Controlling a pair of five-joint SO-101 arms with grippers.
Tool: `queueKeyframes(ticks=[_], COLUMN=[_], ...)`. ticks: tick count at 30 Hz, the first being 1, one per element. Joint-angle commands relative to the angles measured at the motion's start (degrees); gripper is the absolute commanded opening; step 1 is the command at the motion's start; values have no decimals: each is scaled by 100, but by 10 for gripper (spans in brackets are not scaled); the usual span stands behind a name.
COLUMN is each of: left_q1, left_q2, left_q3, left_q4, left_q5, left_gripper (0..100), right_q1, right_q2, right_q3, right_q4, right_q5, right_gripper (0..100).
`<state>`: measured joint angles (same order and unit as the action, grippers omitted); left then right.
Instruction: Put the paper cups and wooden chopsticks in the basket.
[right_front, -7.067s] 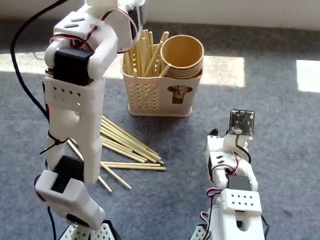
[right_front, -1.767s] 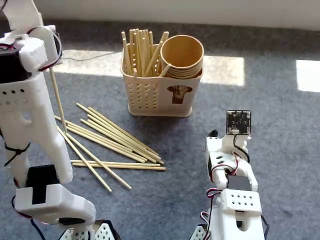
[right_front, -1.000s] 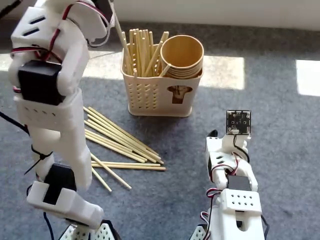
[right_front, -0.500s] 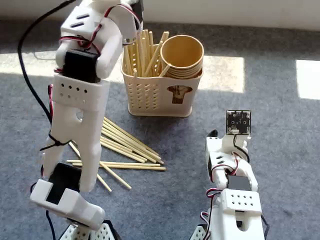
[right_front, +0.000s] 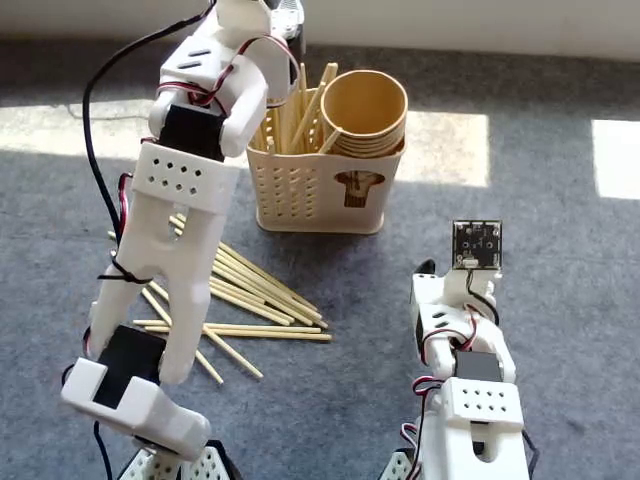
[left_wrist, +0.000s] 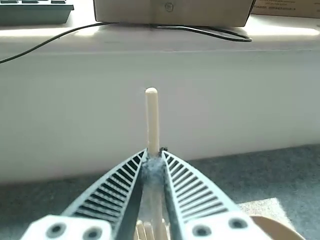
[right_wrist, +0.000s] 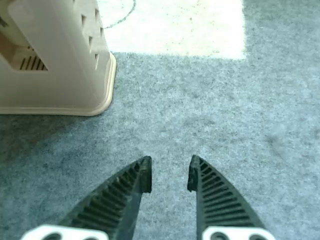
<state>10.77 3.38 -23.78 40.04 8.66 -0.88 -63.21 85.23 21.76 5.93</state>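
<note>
The left gripper (left_wrist: 152, 156) pinches one chopstick (left_wrist: 151, 117) upright between its fingers above the basket (right_front: 320, 195), which holds the paper cups (right_front: 365, 105). Released off-centre, it could catch the crowded sticks (right_front: 287, 105) or the rim and fall among the loose chopsticks (right_front: 255, 290) on the carpet (right_front: 560, 250). The right gripper (right_wrist: 167, 175) has its fingers spread, holding nothing.

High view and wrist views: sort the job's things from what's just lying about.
Job: basket, paper cups inside it, loose chopsticks on the carpet, a chopstick in the left gripper.
Lying about: box and cable on the ledge behind.
</note>
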Motion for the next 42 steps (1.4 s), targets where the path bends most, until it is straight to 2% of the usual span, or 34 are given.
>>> queueKeyframes(ticks=[1, 5, 15, 24, 42], left_q1=[66, 66, 4, -936, -2668], left_q2=[-119, -251, -954, -989, -936], left_q3=[-48, -84, -31, -31, -13], left_q4=[70, 633, 1749, 3112, 5732], left_q5=[-44, -26, -53, -53, -44], left_gripper=[47, 148, 139, 99, 101], right_q1=[-31, -31, -31, -31, -31], right_q2=[-84, -84, -84, -75, -75], right_q3=[-40, -40, -40, -40, -40], right_q4=[-171, -171, -171, -163, -163], right_q5=[62, 62, 62, 62, 62], right_gripper=[134, 134, 134, 134, 134])
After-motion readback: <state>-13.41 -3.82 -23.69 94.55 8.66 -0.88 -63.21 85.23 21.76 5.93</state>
